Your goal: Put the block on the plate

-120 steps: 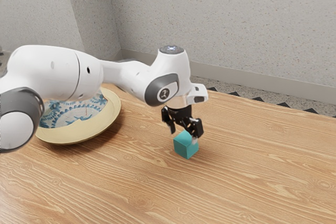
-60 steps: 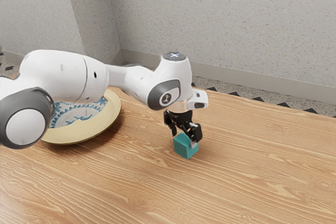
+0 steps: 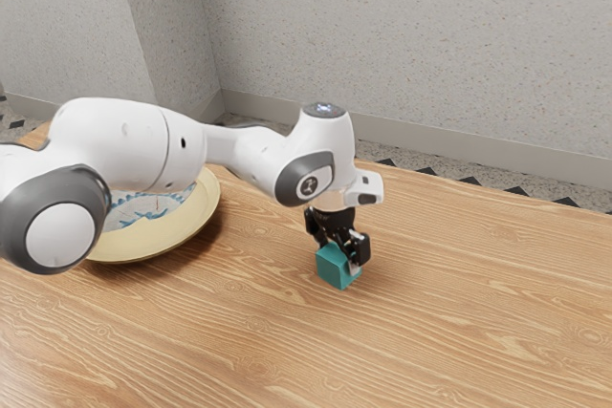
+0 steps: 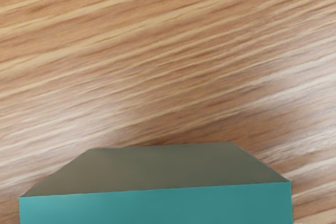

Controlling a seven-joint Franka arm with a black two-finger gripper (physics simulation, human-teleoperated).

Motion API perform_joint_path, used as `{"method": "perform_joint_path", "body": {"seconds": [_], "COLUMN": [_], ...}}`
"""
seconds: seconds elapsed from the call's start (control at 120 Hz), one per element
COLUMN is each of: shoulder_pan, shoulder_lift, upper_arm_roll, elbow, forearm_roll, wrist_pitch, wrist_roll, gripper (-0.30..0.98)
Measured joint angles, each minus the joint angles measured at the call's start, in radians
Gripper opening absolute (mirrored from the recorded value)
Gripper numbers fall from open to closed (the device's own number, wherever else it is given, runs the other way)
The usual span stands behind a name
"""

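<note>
The block (image 3: 334, 268) is on the table (image 3: 459, 312); whether the gripper (image 3: 338, 257) grasps it is unclear. Carrying to the plate (image 3: 194, 222) remains.

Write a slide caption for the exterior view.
Gripper at a teal block on the table, plate at the exterior view's left.

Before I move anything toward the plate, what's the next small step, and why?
I'd probably command a close on the block and check the hold before lifting. The gripper is down at the block, which rests on the table; the plate is off toward the exterior view's left.
</note>
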Motion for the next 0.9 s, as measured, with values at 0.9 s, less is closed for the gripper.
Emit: {"method": "perform_joint_path", "body": {"seconds": [0.9], "shoulder_pan": [-0.011], "shoulder_lift": [-0.026], "upper_arm_roll": [0.005], "elbow": [-0.008], "forearm_roll": [0.007], "wrist_pitch": [-0.014], "wrist_roll": [0.005], "gripper": [0.4]}}
